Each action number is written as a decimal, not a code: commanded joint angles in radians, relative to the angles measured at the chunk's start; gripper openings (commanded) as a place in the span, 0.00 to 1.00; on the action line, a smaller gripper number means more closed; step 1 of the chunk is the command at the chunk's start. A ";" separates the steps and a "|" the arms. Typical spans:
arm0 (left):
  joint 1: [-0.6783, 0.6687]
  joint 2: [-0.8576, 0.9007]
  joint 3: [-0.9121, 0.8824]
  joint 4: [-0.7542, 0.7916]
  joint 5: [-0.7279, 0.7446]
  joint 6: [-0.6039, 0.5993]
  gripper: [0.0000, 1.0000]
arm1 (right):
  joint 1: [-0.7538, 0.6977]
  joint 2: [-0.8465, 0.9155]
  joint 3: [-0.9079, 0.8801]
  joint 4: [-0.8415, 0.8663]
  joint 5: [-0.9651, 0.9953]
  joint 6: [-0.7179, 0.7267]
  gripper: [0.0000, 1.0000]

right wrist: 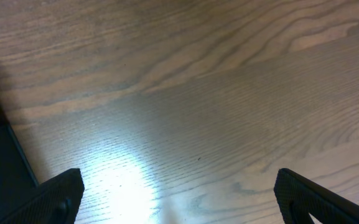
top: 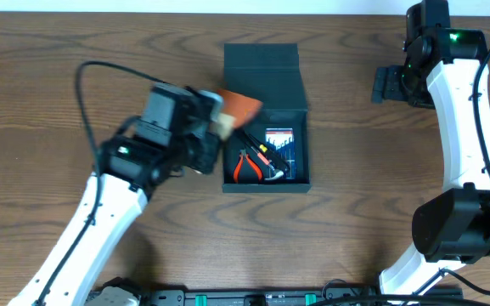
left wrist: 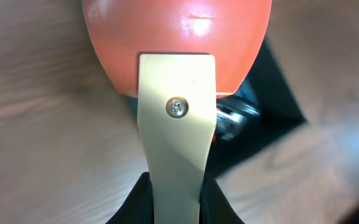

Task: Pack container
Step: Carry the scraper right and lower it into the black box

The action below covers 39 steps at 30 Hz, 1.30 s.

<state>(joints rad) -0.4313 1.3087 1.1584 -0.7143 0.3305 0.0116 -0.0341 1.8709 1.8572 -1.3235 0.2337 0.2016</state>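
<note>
Across the brown wooden surface point(top: 49, 59) we are working with two white arms. The left arm point(top: 113, 200) is carrying the load, while the right arm point(top: 465, 127) is hanging well apart at the far right. The right jaws are standing spread wide over bare wood, holding nothing, and we are judging that they are best parked there, out of the way, until the lid needs folding. Between the arms the dark teal container point(top: 266, 188) is sitting near the middle of the surface, with its hinged lid point(top: 261, 64) lying open on the far side. Over the far left corner of the open box, by the hinge, the left jaws are pinching an orange-red rounded item point(left wrist: 176, 37), drawn nearly together on it. We cannot tell what kind of tool it is. We are taking the step in hand to be lowering this item into the box. To do it well, we are aiming for the dark free patch along the far left wall, because the blue-cased screwdriver set point(top: 280, 144) is filling the right side and the red-handled pliers point(top: 246, 166) are lying at the near left. We are advising a slow, level descent that is clearing the rim. We are releasing only once the item is sitting low, so that it is not tipping onto the pliers or standing proud of the rim and blocking the lid.
</note>
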 commanded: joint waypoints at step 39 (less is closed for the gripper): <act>-0.188 0.439 0.019 0.204 0.019 0.172 0.06 | 0.002 0.000 0.000 -0.001 0.002 0.007 0.99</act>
<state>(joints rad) -0.6189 1.7348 1.1584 -0.5220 0.3450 0.1631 -0.0341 1.8709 1.8572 -1.3235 0.2340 0.2020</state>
